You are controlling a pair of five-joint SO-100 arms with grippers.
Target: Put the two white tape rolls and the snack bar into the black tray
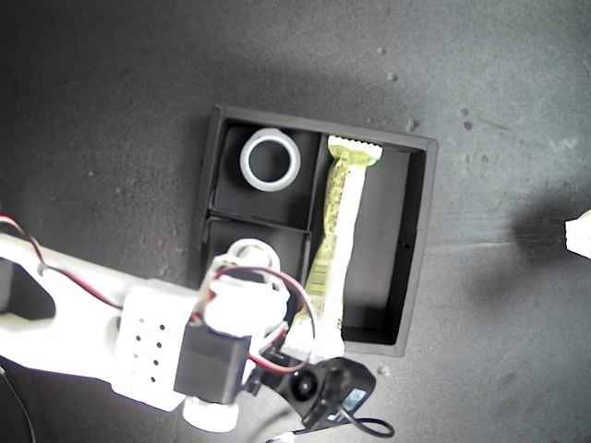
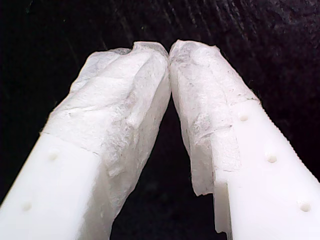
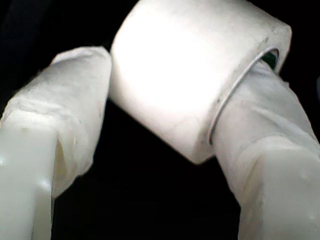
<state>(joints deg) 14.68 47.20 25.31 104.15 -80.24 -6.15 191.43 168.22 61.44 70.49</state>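
One thicker tape roll (image 3: 200, 75) sits clamped between my second gripper's (image 3: 165, 100) fingers (image 3: 75, 100).

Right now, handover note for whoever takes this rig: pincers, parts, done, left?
My first pincer: shut, nothing in it, not in the exterior view.
My second pincer: shut on the thicker tape roll, over the black tray, at the small compartment on the exterior view's lower left.
Done: wide tape roll lies in the other small compartment; snack bar lies in the long compartment.
Left: release the thicker roll into its compartment, then pull clear.
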